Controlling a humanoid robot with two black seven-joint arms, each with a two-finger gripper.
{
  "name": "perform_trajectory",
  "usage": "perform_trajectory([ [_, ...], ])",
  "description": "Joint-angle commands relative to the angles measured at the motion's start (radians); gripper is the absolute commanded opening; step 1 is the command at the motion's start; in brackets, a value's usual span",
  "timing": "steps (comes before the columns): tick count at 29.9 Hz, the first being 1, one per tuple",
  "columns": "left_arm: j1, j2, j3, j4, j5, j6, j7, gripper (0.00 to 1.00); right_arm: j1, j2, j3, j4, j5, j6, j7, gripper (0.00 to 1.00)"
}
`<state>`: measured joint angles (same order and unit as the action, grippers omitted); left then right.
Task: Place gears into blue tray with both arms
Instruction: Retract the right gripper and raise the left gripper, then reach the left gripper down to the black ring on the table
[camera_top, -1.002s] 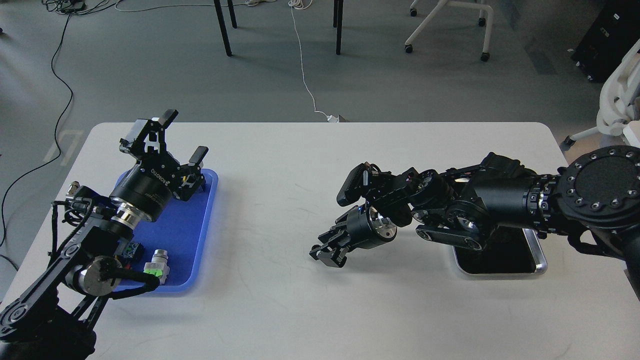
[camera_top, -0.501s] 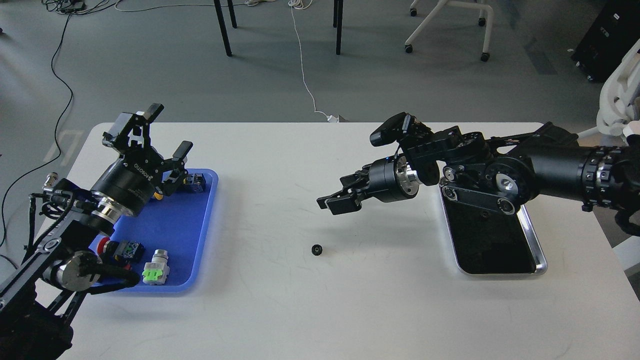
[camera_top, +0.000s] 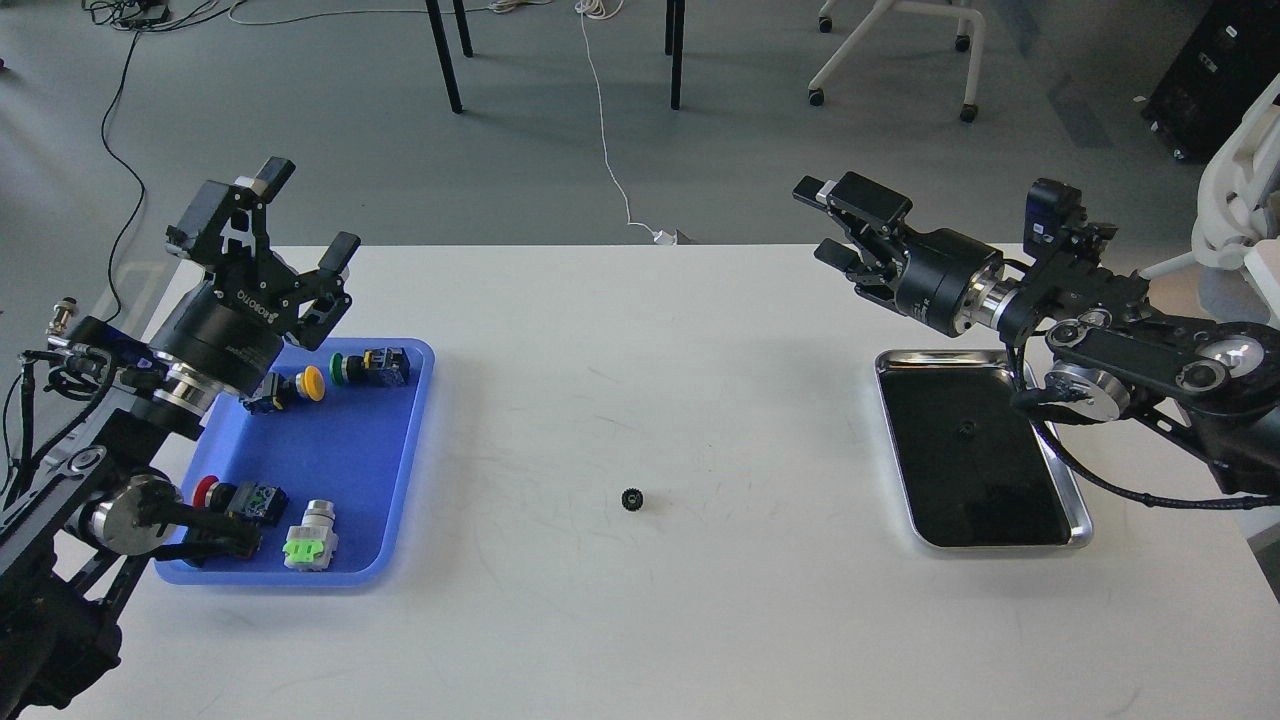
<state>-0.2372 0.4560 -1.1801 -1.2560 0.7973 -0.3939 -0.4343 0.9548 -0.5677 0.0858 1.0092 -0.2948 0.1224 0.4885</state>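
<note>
One small black gear lies alone on the white table, near the middle. A second gear shows as a small dark wheel on the mirror bottom of the steel tray. The blue tray lies at the left and holds several push-button switches. My left gripper hangs open above the tray's far left corner, with nothing between its fingers. High over the table's far right, beyond the steel tray, my right gripper is open and empty too. Both grippers are well away from the gears.
In the blue tray lie a yellow-capped switch, a green-capped one, a red-capped one and a green-and-white one. Chair legs and cables stand on the floor beyond the table's far edge.
My right gripper rose from the table's middle and drew back up to the far right, leaving a gear on the table. The left gripper moved slightly up and left, still above the blue tray.
</note>
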Motion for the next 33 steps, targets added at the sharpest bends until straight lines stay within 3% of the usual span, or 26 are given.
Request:
perform_trajectory([
  [1,-0.011,-0.002,0.016,-0.063,0.141,-0.006,-0.054,0.98,-0.140,-0.027,0.172,-0.004,0.176,0.072,0.000,0.99],
  [11,-0.224,0.004,0.341,-0.149,0.655,-0.010,-0.054,0.98,-0.330,-0.037,0.374,-0.076,0.332,0.206,0.000,0.99],
  [16,-0.413,0.006,0.560,-0.128,1.081,-0.002,-0.054,0.98,-0.379,-0.037,0.413,-0.078,0.332,0.215,0.000,0.99],
  [20,-0.491,-0.005,0.655,-0.062,1.384,0.003,-0.054,0.98,-0.390,-0.037,0.423,-0.078,0.332,0.215,0.000,0.99],
  [27,-0.547,-0.045,0.813,-0.007,1.384,0.035,-0.054,0.96,-0.393,-0.037,0.427,-0.078,0.330,0.215,0.000,0.99],
  [33,-0.548,-0.097,0.856,0.050,1.384,0.052,-0.054,0.96,-0.395,-0.037,0.428,-0.078,0.332,0.215,0.000,0.99],
])
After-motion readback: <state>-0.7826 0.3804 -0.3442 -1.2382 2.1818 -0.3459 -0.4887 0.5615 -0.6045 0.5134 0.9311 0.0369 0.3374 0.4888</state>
